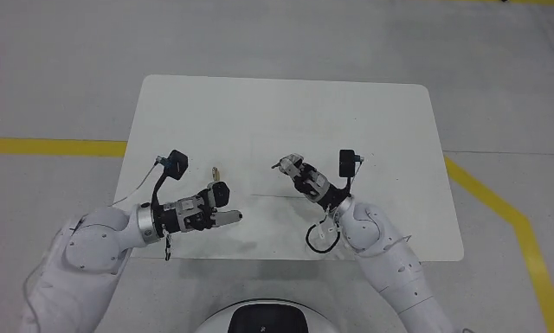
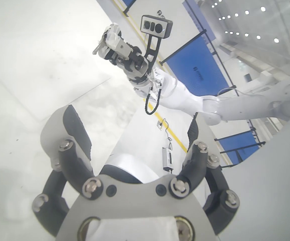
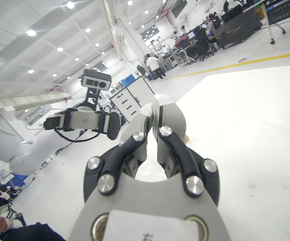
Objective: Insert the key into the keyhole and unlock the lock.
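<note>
So the right gripper (image 3: 154,120) is pinched tight on what looks like the key (image 2: 96,49). Just a short metal bit pokes out past the fingertips, held up off the table (image 1: 286,108). The left gripper (image 2: 132,122) is spread wide with nothing in it, hovering low near the front edge. The lock (image 1: 215,172) is a tiny brassy thing lying loose on the table just beyond the left gripper, well apart from the key. Biggest worry imo: nothing's holding that lock, so any push from the key would just skate it away. It's also small enough that a sloppy grab could knock it aside or cover the keyhole. And the key could twist in that pinch if it goes in crooked.
</note>
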`<state>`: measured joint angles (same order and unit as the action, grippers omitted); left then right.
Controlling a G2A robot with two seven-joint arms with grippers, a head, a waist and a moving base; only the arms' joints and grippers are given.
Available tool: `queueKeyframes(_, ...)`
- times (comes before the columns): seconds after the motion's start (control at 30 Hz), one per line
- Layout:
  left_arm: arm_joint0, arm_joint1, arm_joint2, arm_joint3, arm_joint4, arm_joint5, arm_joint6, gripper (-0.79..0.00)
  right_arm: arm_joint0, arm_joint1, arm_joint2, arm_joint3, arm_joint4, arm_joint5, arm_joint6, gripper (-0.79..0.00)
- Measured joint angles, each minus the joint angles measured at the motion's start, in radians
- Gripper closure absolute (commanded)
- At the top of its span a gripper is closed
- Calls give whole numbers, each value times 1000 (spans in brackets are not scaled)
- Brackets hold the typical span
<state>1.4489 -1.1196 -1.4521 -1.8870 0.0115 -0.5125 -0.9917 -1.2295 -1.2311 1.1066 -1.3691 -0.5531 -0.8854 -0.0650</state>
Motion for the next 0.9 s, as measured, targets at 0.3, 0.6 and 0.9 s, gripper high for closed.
queueKeyframes(0.3, -133, -8, 117, 116, -62, 35, 16, -462, 5, -1, -46, 7, 275, -76, 128, 0)
queueKeyframes(0.6, -183, -9, 154, 152, -56, 52, 49, -289, 29, 3, -85, 33, 462, -108, 283, 0)
queueKeyframes(0.9, -217, -11, 210, 171, -12, 79, 78, -219, 36, 4, -104, 38, 545, -115, 355, 0)
